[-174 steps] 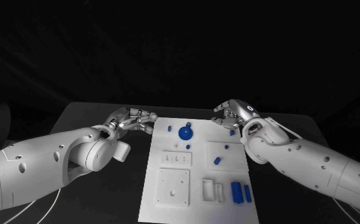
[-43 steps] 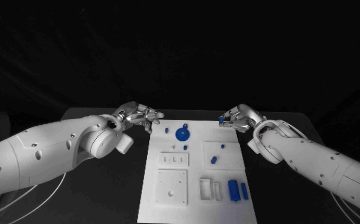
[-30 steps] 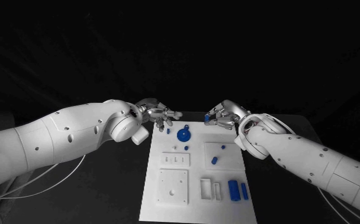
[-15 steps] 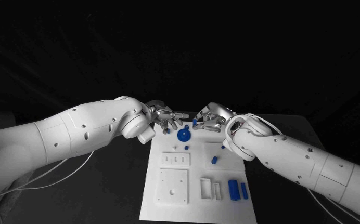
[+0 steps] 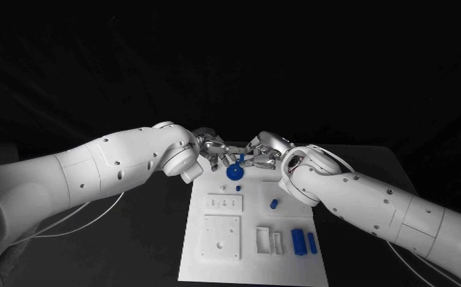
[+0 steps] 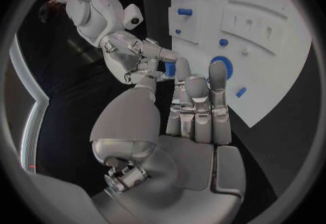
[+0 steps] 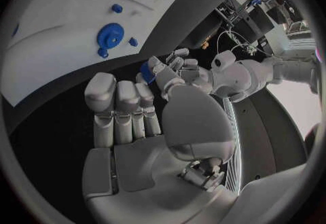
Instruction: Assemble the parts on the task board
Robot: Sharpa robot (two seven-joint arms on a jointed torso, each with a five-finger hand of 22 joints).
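We see the task board (image 5: 252, 234) as matt white plastic with moulded recesses, and the blue parts (image 5: 304, 242) on it look like smooth plastic with a slight sheen. The left hand (image 5: 213, 148) and right hand (image 5: 261, 151) show brushed silvery metal, their arms (image 5: 106, 167) glossy white plastic. The black surface (image 5: 154, 234) looks dull and matt.

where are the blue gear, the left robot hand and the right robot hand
blue gear (image 5: 234, 172), head view, on its round face
left robot hand (image 5: 215, 151), head view, on the middle of the hand
right robot hand (image 5: 263, 150), head view, on the middle of the hand
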